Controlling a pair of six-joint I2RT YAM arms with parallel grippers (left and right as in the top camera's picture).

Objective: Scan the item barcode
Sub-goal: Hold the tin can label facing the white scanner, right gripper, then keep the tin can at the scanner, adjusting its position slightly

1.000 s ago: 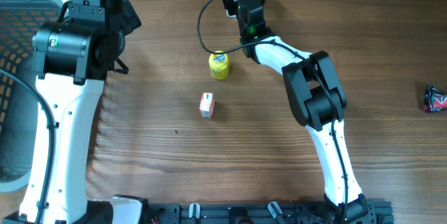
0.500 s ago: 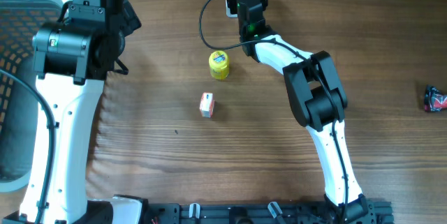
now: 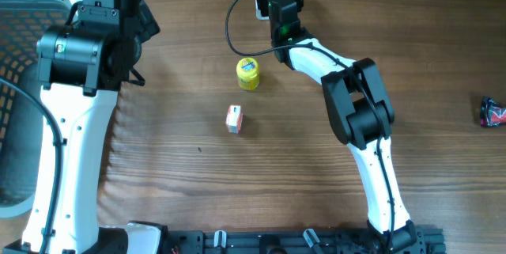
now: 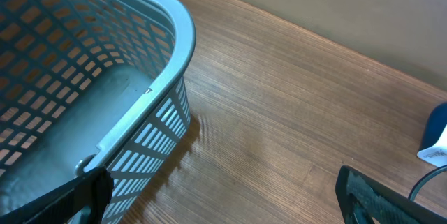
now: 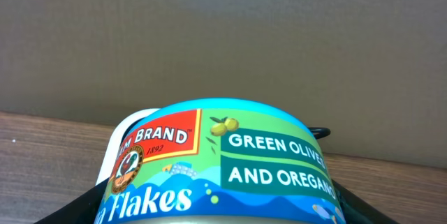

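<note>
In the right wrist view a round can [image 5: 223,161] fills the lower frame. Its blue and green label reads "Flakes" and "Green Olives and Oregano". My right gripper [image 5: 223,211] is shut on this can, one dark finger on each side. No barcode shows on the visible face. A white edge [image 5: 112,147] peeks out behind the can. From overhead the right wrist [image 3: 278,5] sits at the table's far edge and hides the can. My left gripper [image 4: 227,203] hangs wide open over bare wood beside the basket, holding nothing.
A grey-blue slatted basket [image 4: 105,77] stands at the far left [image 3: 16,88]. A yellow jar [image 3: 247,73] and a small orange-and-white box [image 3: 234,119] sit mid-table. A red-and-black packet [image 3: 493,112] lies at the right edge. A blue-and-white object [image 4: 436,137] shows at the left wrist view's right border.
The right wrist has shifted slightly to the right with the can and then held. The left arm has not moved.
</note>
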